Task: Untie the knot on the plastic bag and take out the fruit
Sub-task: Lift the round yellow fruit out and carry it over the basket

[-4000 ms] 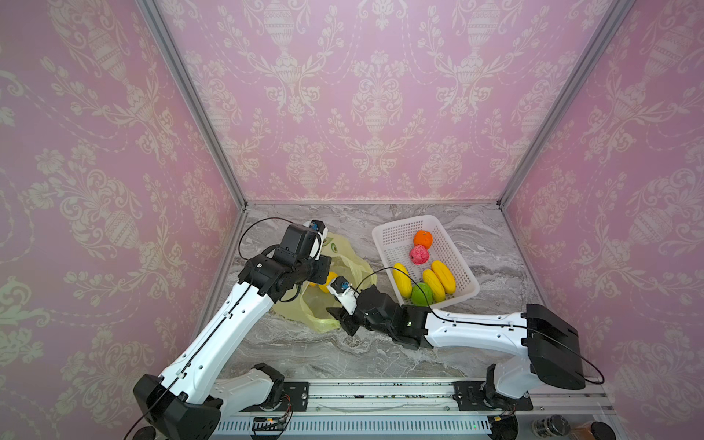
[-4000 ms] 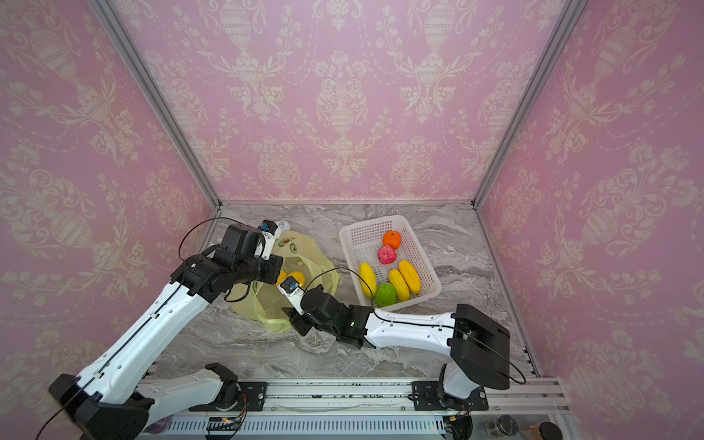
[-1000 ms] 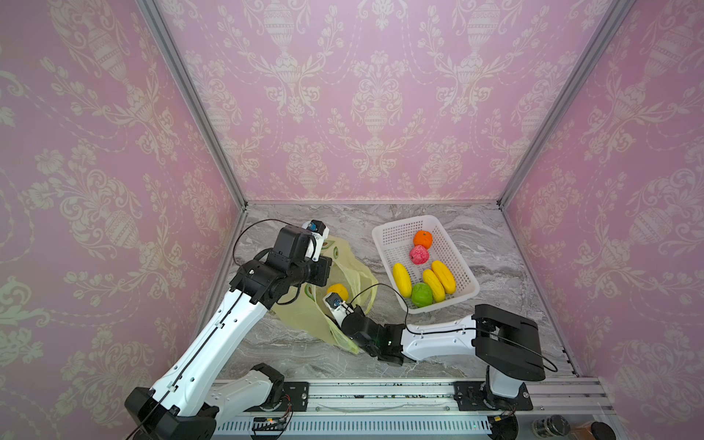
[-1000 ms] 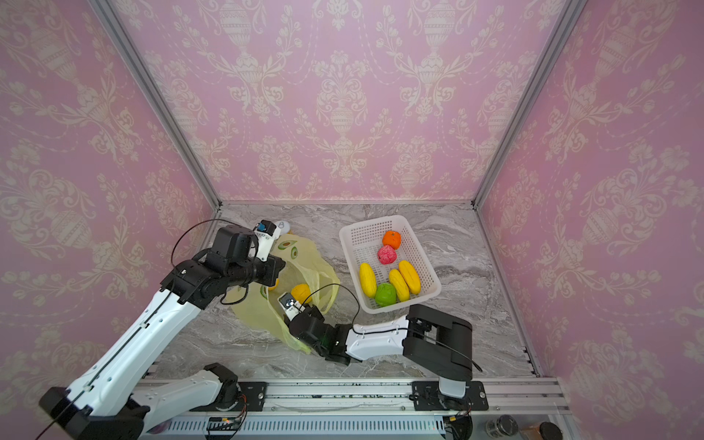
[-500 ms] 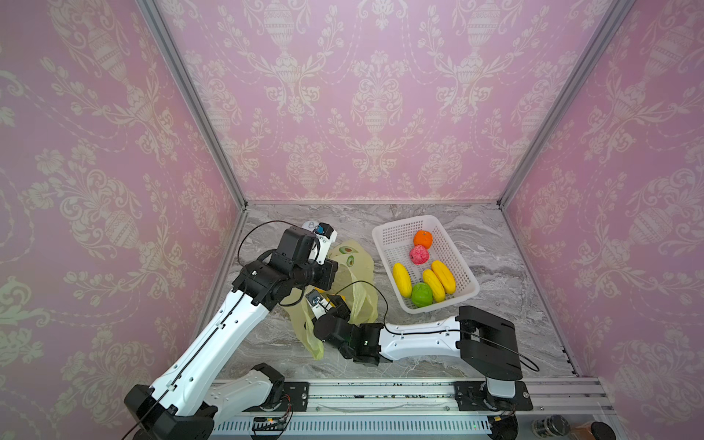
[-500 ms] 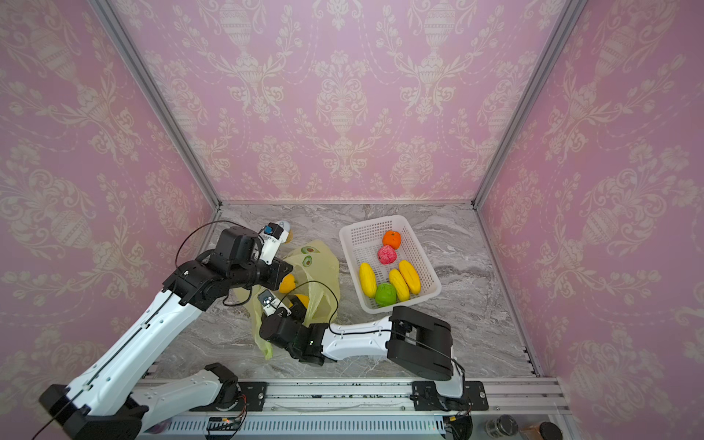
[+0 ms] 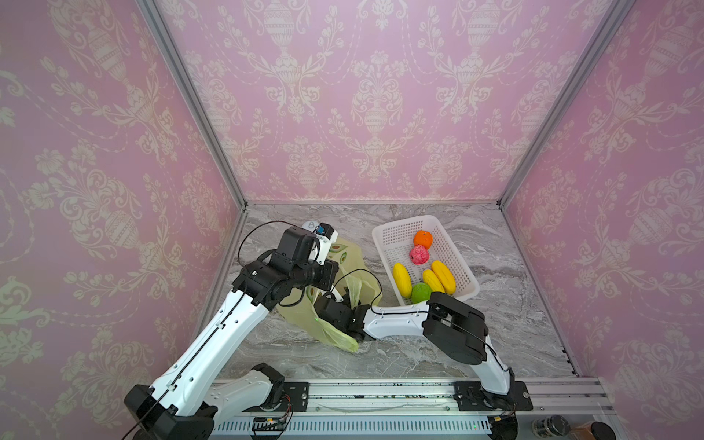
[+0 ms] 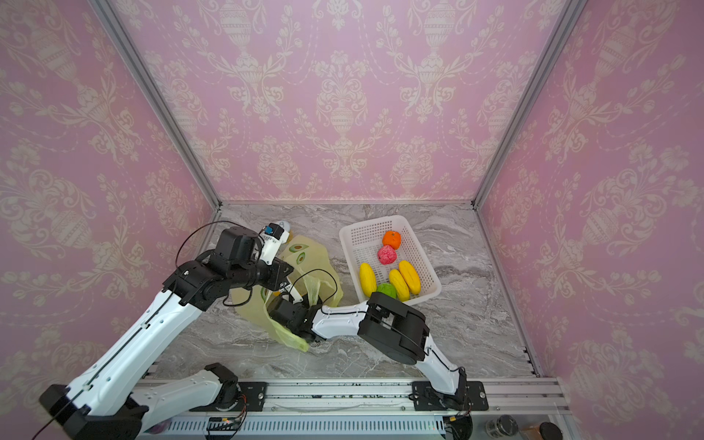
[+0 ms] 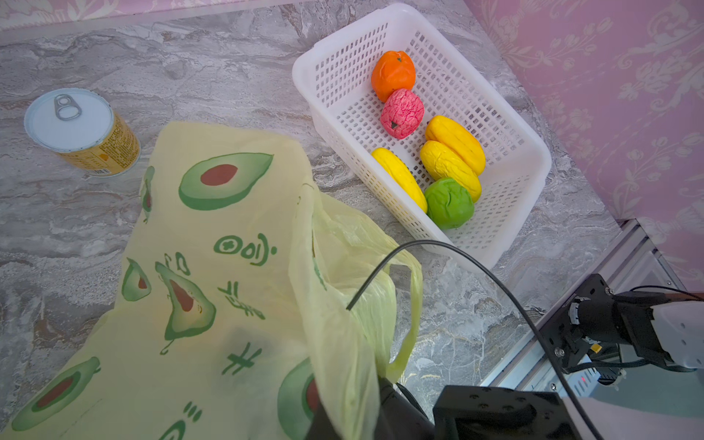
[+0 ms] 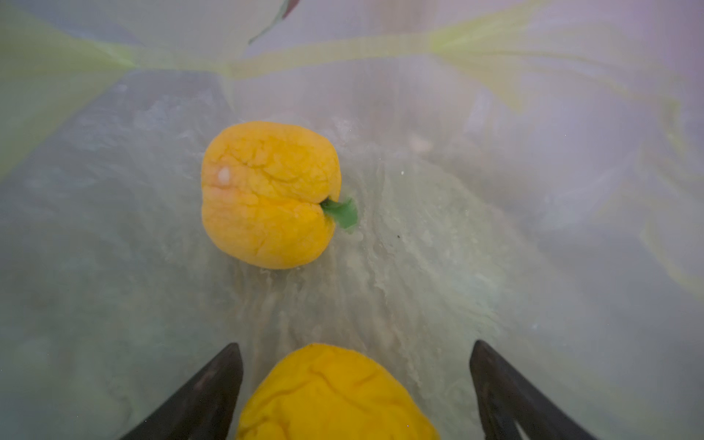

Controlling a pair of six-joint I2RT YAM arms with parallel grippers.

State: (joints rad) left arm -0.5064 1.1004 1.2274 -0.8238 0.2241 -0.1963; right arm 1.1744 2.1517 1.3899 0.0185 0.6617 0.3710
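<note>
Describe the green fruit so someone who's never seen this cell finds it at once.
Find the white perforated basket beside the yellow-green plastic bag. In it, go to the end nearest the front rail, beside the three long yellow fruits. It is the only green fruit, round and wrinkled.

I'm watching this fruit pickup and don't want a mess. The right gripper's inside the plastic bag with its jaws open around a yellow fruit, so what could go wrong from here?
1. The right gripper is open around the near yellow-orange fruit; closing could also pinch the plastic bag film beneath it.
2. That fruit is round and may slip forward toward the second fruit.
3. The black cable arcs over the bag and might snag it on withdrawal.
</note>
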